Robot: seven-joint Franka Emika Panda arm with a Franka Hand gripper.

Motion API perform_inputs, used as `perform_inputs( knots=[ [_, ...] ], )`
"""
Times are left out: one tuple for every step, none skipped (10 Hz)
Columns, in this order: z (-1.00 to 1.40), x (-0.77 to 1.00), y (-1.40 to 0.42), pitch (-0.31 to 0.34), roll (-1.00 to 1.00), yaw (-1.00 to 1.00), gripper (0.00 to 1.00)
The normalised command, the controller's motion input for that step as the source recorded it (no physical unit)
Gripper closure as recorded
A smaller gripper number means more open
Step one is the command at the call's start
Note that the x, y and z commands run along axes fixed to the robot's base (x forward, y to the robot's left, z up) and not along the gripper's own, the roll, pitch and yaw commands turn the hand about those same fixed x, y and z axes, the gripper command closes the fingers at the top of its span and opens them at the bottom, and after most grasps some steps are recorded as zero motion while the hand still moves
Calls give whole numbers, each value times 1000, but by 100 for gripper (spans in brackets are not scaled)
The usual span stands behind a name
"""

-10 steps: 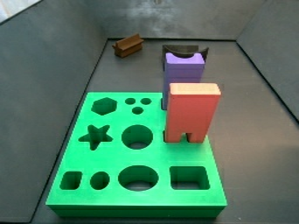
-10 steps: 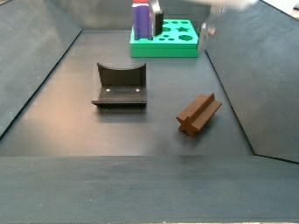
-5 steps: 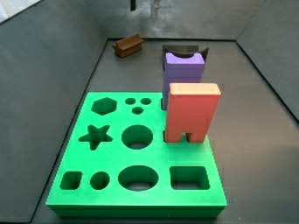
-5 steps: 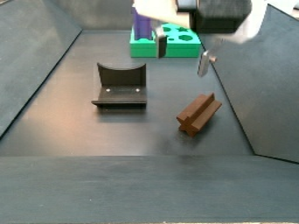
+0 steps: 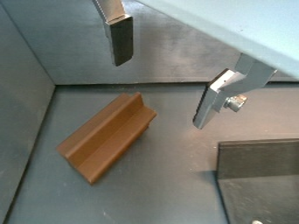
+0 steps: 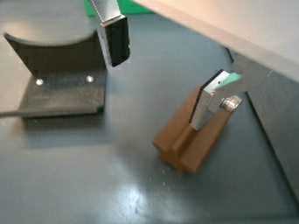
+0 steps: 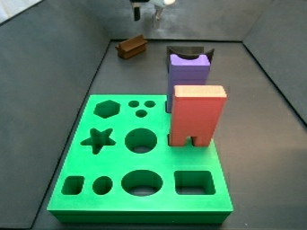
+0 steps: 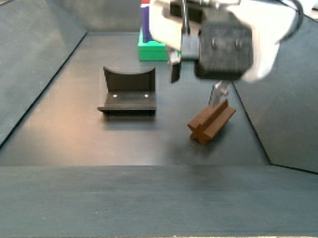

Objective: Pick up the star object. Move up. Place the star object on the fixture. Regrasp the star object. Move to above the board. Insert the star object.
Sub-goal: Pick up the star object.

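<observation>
Though blurred, gripper (image 8: 196, 76) above star object (image 8: 211, 119)

End effector (image 8: 196, 72) above star object (image 8: 211, 120); fixture (image 8: 128, 91) beside; board (image 7: 108, 153) well apart.

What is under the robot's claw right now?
The brown star object lies on the dark floor below the open gripper, untouched. Nothing is between the fingers. The star object's underside is hidden.

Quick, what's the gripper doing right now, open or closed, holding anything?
Gripper: open and empty, hovering over the star object on the floor, fingers apart and not touching it.
</observation>
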Motion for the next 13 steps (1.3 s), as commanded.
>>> perform_inputs(
  knots=[
    [-483, 0, 260, -200, -264, -217, 0],
    [-474, -11, 257, -214, -254, -251, 0],
    [-446, -74, 249, -219, -220, -231, 0],
    [-303, -163, 191, -216, -213, -237, 0],
    [-206, -126, 0, -147, -103, 0, 0],
    [-666, -237, -117, -294, -53, -51, 0],
    [-449, -154, -34, -224, -34, -54, 0],
    [-134, -66, 0, -97, -44, -57, 0],
    [-703, -166, 0, -274, -64, -129, 0],
    [-474, -80, 0, -189, -46, -54, 0],
    [-454, 0, 0, -177, -101, -77, 0],
    [-549, -26, 37, -194, -43, -74, 0],
    [-437, -17, 103, -120, 0, -57, 0]
  ],
)
